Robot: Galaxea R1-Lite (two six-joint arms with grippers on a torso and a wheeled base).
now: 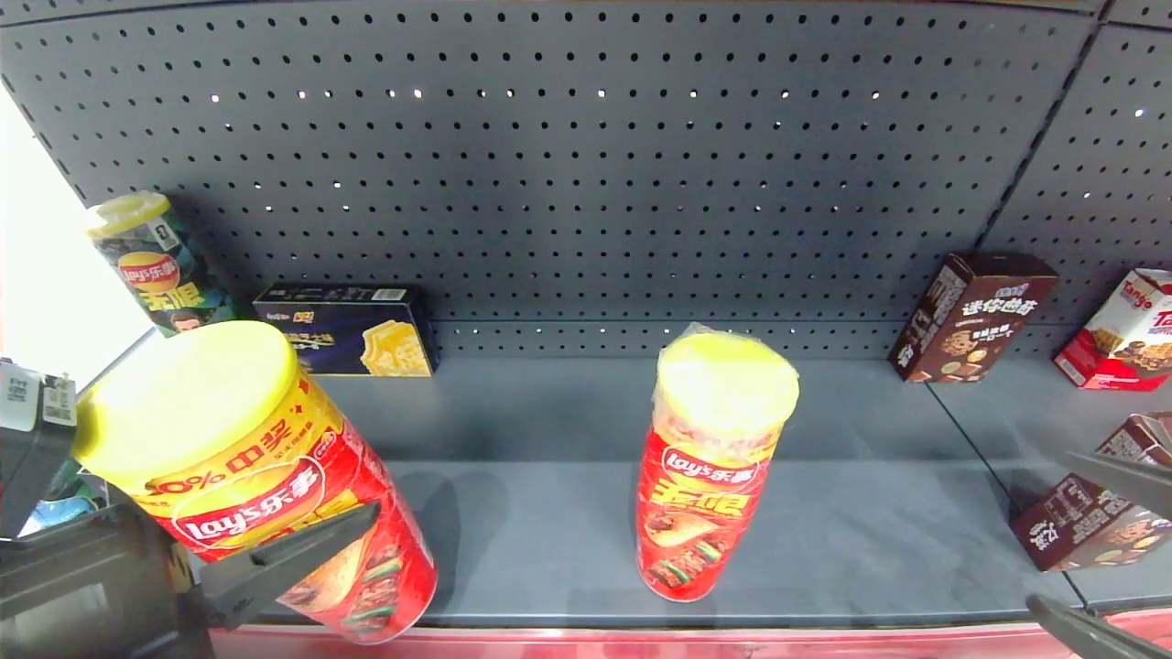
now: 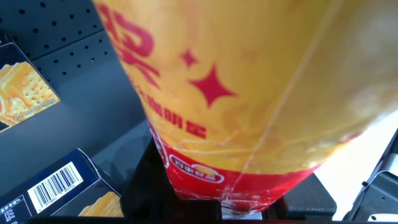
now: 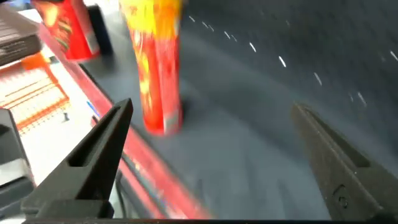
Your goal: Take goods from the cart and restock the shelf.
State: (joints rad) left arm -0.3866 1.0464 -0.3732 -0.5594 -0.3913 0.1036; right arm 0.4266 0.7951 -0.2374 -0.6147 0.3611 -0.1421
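The left gripper (image 1: 265, 535) clamps one red can (image 1: 229, 439); a second red can (image 1: 710, 476) and one green can (image 1: 156, 265) stand on the shelf (image 1: 549, 513). With them are two blue boxes (image 1: 352, 329), two brown boxes (image 1: 971, 316) (image 1: 1085, 517) and one red box (image 1: 1122, 334). The right gripper (image 3: 211, 106) gapes wide.

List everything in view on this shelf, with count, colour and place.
held can: 1, red with yellow lid, tilted, at the shelf's front left
standing can: 1, red with yellow lid, upright at mid-shelf
green can: 1, dark green with yellow lid, back left
blue boxes: 2, dark blue, one back left beside the green can, one behind the held can
brown boxes: 2, dark brown, one back right, one front right
red box: 1, red and white, far right at the back
shelf: 1, grey, with a pegboard back
left claw: 1, black, shut on the held can
right claw: 1, black, open, at the front right
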